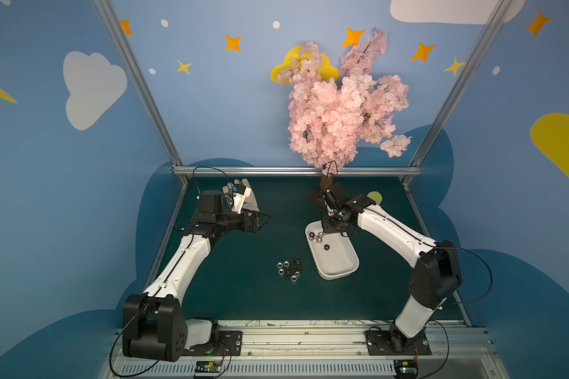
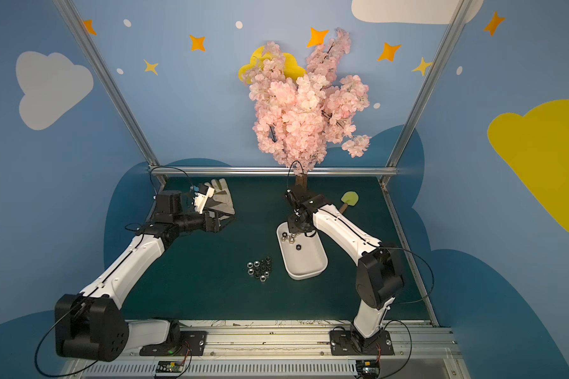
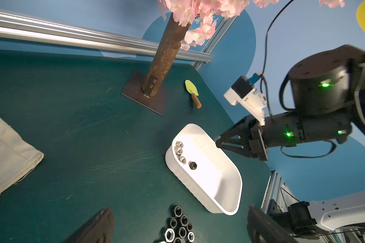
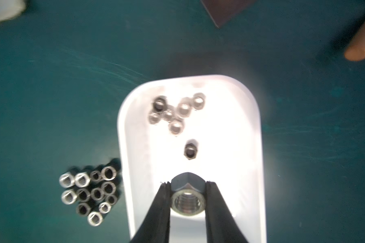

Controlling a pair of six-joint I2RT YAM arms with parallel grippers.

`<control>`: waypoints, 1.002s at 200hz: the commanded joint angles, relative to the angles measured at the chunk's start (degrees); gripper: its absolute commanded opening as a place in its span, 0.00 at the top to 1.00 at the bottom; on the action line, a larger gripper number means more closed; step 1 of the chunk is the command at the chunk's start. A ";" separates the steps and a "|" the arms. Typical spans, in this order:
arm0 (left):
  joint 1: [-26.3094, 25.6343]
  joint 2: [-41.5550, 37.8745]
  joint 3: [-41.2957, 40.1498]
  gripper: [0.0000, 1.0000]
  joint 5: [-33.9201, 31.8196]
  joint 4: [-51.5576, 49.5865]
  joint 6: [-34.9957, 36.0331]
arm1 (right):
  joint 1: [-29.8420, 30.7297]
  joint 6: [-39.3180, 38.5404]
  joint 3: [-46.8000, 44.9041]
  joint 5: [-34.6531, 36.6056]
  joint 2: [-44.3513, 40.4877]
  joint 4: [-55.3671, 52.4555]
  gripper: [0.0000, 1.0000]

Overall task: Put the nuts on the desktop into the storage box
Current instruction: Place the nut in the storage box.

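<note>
While right claw point(image 4: 187, 184) pinches small silver hex nut point(image 4: 187, 199) above shallow white plastic storage box point(image 4: 122, 126), lower close to floor, open gently so nut won't bounce out. Remaining nuts point(image 1: 289, 267) clustered mid dark green worktop point(image 1: 230, 279), beside box. Left claw point(image 1: 264, 223) wide, empty, near far-left corner.

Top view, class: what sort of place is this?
Likely a robot demo booth: left arm and right arm bolted to a base rail, a rail-framed green desktop, cloud-and-star painted walls, a fake blossom tree.
</note>
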 commanded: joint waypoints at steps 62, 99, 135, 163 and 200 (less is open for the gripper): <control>-0.89 0.10 0.36 0.00 -1.81 -2.16 2.45 | -2.89 -3.68 3.86 -3.22 13.14 -2.40 0.80; -0.87 0.56 0.53 0.00 -1.76 -2.09 2.45 | -2.63 -4.09 7.72 -3.64 18.34 -2.91 0.78; -0.81 0.70 0.84 0.00 -2.23 -2.43 2.82 | -1.80 -4.33 10.15 -3.62 20.63 -3.72 0.68; -0.76 0.64 0.97 0.00 -2.49 -2.53 2.91 | -1.22 -4.47 11.26 -3.18 19.20 -3.89 0.57; -0.76 1.35 1.15 0.00 -2.14 -2.48 2.73 | -0.11 -3.84 11.21 -1.23 13.54 -5.02 0.54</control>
